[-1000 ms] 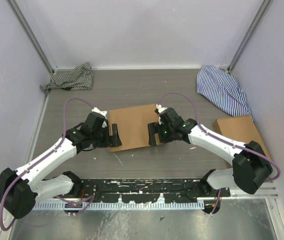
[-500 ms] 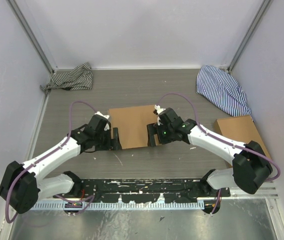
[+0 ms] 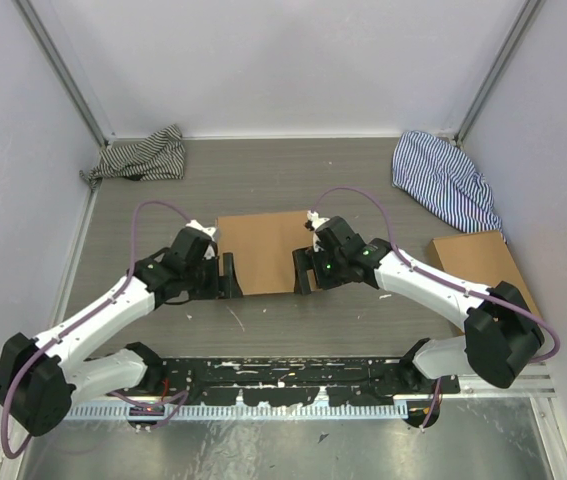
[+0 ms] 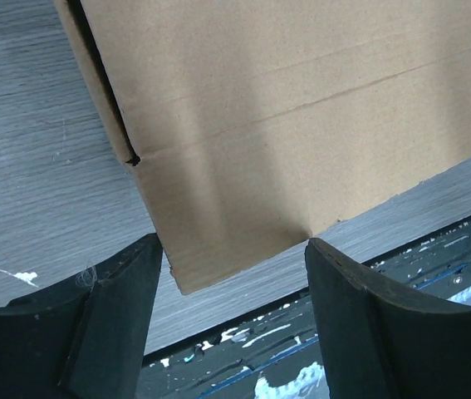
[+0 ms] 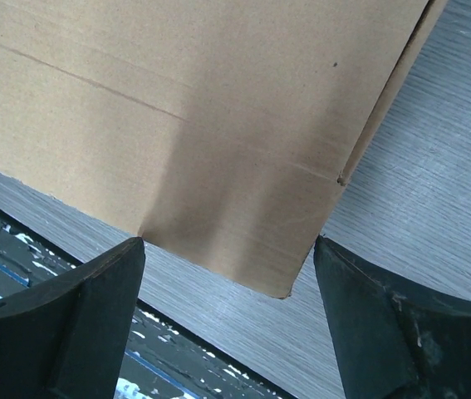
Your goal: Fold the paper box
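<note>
While the paper box (image 3: 263,250) lies flat, left pincer (image 3: 228,276) wide apart astride one near corner, right pincer (image 3: 304,272) likewise.

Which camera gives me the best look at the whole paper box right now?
Top external: the paper box lies flat, nearly its whole outline visible between the left gripper and right gripper. The left wrist view shows only its near left corner, the right wrist view only its near right corner.
</note>
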`<state>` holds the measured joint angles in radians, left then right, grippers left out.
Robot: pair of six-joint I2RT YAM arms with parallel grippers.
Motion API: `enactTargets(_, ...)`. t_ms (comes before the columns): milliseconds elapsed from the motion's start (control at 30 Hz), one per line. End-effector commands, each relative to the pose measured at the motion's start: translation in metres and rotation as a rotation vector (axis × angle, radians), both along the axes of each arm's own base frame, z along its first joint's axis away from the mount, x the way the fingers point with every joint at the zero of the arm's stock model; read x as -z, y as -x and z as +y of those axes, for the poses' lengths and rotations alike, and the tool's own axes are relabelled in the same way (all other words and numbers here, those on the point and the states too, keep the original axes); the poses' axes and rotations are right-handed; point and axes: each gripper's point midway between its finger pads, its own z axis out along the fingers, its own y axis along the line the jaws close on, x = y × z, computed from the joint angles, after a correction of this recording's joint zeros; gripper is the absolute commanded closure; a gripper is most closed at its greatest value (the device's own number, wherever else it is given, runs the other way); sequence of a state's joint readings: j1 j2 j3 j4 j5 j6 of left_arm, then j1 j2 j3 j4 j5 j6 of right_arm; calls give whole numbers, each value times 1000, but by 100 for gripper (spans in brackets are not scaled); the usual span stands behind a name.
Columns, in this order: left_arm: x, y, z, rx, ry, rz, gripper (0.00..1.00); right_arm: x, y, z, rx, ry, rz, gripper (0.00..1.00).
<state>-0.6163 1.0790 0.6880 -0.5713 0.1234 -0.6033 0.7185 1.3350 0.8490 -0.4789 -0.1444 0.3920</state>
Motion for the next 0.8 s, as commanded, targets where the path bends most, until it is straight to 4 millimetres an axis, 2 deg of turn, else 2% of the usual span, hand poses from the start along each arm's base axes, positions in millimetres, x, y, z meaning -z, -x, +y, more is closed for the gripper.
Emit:
enactTargets(0,-21,0,-8,30,47,-24,24,-34,-6,17,-23,-88,-64,13)
enactTargets(133,-18,-1,-5,27,30,-30,24,-31,-8,14,-15,-77,-69,13)
enactTargets(333,-1,-1,-3,27,-5,5,24,-20,-9,13,-10,-60,-63,14)
enactTargets(500,10,-3,-3,16,-16,10,25,-10,-12,9,3,-29,-62,19)
enactTargets(633,11,-3,-4,22,-17,20,25,-12,-9,13,-6,-44,-51,24)
enactTargets(767,4,-4,-5,22,-6,10,25,-23,-7,15,-13,-72,-55,25)
